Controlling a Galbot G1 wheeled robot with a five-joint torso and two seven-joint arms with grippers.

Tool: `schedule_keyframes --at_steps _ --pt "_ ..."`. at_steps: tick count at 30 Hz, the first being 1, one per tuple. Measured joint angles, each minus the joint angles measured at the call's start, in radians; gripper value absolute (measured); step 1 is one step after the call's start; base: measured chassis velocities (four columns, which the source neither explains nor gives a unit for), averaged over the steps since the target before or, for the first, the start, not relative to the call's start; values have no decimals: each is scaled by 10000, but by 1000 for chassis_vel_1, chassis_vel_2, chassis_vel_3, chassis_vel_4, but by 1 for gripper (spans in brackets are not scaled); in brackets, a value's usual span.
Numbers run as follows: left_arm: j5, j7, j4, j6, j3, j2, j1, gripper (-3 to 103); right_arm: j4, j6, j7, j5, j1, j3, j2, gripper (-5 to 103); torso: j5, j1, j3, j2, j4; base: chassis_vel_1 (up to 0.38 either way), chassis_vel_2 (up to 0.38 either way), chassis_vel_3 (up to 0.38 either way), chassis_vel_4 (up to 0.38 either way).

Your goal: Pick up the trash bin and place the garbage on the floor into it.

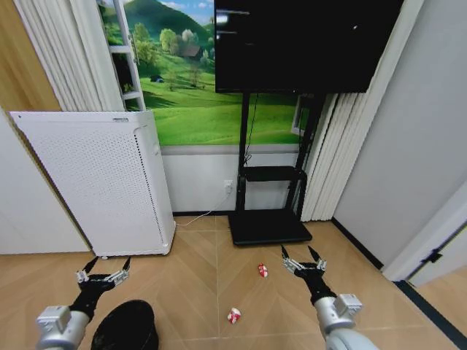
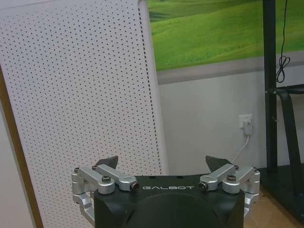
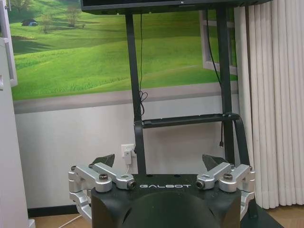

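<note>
The black wire-mesh trash bin (image 1: 125, 327) stands on the wooden floor at the lower left, partly cut off by the frame edge. My left gripper (image 1: 104, 264) hangs open just above and behind it, empty; the left wrist view shows the same gripper (image 2: 161, 163) with its fingers spread wide. Two red-and-white pieces of garbage lie on the floor: one (image 1: 263, 270) near the TV stand base, one (image 1: 233, 315) closer to me. Held out on the right, my right gripper (image 1: 300, 253) is open and empty, beside the farther scrap; in the right wrist view this gripper (image 3: 158, 161) faces the wall.
A tall white perforated cabinet (image 1: 102, 189) stands at the left against the wall. A black TV stand (image 1: 268, 226) with a flat base sits ahead, a cable and wall socket (image 1: 228, 186) beside it. Curtains (image 1: 332, 157) and a grey wall bound the right.
</note>
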Motion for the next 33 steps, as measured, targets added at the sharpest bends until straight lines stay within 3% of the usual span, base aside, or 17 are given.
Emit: schedule_keyframes --at_steps 24,33 --pt "39 -17 40 -112 -26 -46 12 100 -42 -7 -12 0 -33 -46 9 100 0 -298 -656 -954 0 0 0 0 0" --pt "73 -18 52 -127 -60 -54 34 100 -42 -14 -12 3 -36 -39 -1 100 0 -340 -773 -1115 0 0 0 0 0"
